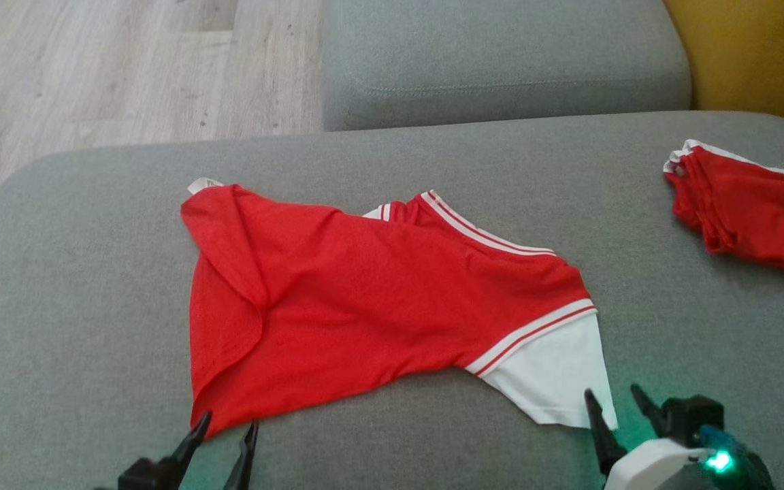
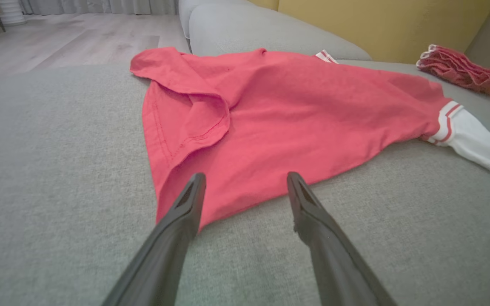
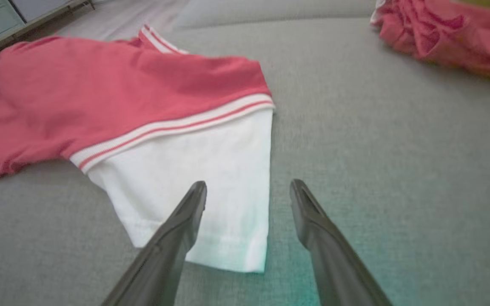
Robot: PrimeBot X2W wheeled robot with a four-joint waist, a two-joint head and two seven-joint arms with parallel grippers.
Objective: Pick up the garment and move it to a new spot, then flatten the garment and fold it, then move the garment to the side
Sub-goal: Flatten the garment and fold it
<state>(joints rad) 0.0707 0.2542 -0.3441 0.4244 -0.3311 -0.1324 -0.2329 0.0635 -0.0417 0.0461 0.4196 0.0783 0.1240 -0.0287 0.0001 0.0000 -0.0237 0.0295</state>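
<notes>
A red garment (image 1: 365, 299) with white striped trim and a white sleeve (image 1: 555, 374) lies rumpled across the grey cushion (image 1: 79, 286), one corner folded over at its left. My left gripper (image 1: 229, 425) is open just short of the garment's near left corner (image 2: 177, 212), with nothing between its fingers. My right gripper (image 1: 613, 398) is also open, its left finger (image 3: 185, 216) over the white sleeve's hem (image 3: 228, 255) and the right one over bare cushion. Neither holds anything.
A second red garment (image 1: 749, 207) lies bunched at the cushion's far right. Another grey cushion (image 1: 501, 61) sits behind, a yellow backrest (image 1: 759, 54) to its right. Pale wood floor (image 1: 92, 68) lies past the cushion's left edge.
</notes>
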